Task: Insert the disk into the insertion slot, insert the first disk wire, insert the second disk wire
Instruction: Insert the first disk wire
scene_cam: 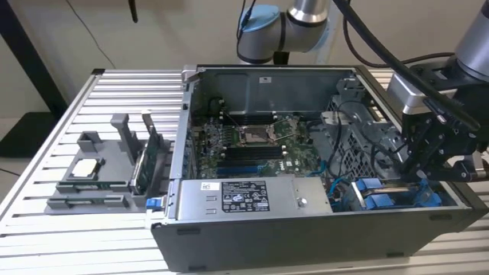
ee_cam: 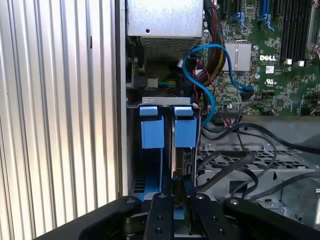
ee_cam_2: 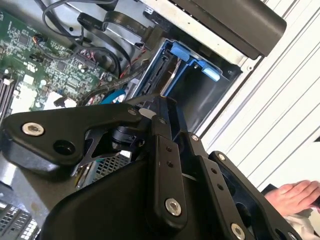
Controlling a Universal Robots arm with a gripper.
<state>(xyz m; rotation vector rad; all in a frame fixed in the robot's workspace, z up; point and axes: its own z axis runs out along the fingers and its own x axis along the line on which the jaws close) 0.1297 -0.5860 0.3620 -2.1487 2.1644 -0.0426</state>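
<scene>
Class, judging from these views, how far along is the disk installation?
Done so far: the disk stands in the insertion slot, blue tabs showing; seating depth unclear. In hand: the claw sits at the disk's edge. Left: both wires; a blue cable loops nearby, no plug seen on the disk.

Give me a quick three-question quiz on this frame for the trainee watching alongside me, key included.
1. True or false: the gripper hangs over the middle of the motherboard.
2. In the first wrist view, the cable looping beside the power-supply box is: A red, B blue, C yellow.
3. Fill in: the grey parts holder sits on the slatted table to the exterior view's ___ of the computer case.
Key: 1 false, it is over the insertion slot at the case's end on the exterior view's right; 2 B; 3 left.
</scene>
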